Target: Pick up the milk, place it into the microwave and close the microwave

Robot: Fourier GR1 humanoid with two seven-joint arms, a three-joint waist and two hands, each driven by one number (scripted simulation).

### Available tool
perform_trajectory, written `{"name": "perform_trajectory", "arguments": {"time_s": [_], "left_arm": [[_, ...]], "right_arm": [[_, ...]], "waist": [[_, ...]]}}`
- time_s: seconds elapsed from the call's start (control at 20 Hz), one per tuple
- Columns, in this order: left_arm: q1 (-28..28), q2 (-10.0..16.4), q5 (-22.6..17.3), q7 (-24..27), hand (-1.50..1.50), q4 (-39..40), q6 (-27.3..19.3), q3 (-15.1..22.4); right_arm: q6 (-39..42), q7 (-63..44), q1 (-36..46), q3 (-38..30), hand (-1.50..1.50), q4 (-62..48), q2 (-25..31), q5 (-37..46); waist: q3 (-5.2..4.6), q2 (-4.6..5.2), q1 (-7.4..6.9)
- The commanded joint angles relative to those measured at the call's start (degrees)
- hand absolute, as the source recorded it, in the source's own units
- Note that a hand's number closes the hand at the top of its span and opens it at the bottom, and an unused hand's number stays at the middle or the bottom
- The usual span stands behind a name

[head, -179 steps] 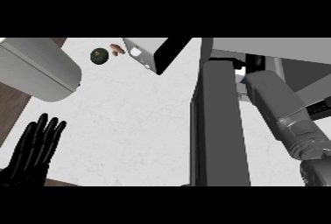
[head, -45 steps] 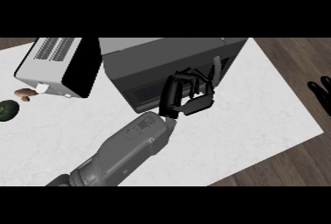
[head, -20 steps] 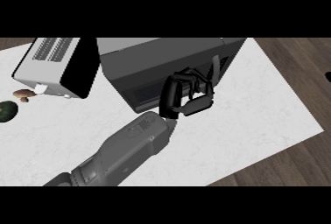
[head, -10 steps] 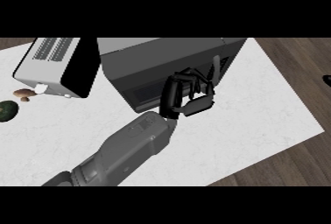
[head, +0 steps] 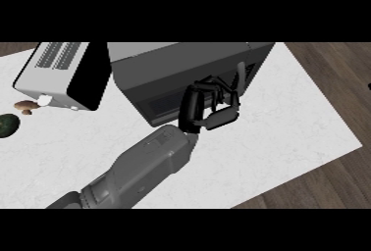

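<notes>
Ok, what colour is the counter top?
The counter top is white with faint grey veining, like marble. The head view shows it best.

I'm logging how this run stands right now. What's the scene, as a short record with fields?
microwave: on the counter, door looks closed
milk: not visible
left hand: fingers curled, against the microwave's front
right hand: only a sliver at the view's right edge
toaster: left of the microwave
mushroom: near the counter's left edge
dark green fruit: just below the mushroom
</notes>
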State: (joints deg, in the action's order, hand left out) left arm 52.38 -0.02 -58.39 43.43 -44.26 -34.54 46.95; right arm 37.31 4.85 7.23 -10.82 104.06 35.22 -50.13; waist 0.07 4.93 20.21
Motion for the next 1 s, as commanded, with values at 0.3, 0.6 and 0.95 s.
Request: {"name": "perform_trajectory", "arguments": {"time_s": [0.3, 0.6, 0.95], "left_arm": [[4.55, 0.02, 0.04, -2.84, 1.50, 8.13, 0.68, 1.29], [3.55, 0.02, -1.51, -5.40, 1.50, 10.94, -2.87, 2.10], [2.31, 0.01, -3.95, -5.71, 1.50, 12.49, -6.06, 2.15]], "right_arm": [[2.16, -0.60, 0.71, 0.77, -1.50, 0.65, 1.04, -4.08], [3.55, -1.23, 0.39, 1.05, -1.50, 1.59, 2.23, -6.79], [3.16, -1.77, -0.66, -1.09, -1.50, 1.88, 4.09, -7.95]], "waist": [[0.17, 0.70, 0.25], [0.09, 0.14, -0.77], [-0.10, -0.49, -3.42]]}}
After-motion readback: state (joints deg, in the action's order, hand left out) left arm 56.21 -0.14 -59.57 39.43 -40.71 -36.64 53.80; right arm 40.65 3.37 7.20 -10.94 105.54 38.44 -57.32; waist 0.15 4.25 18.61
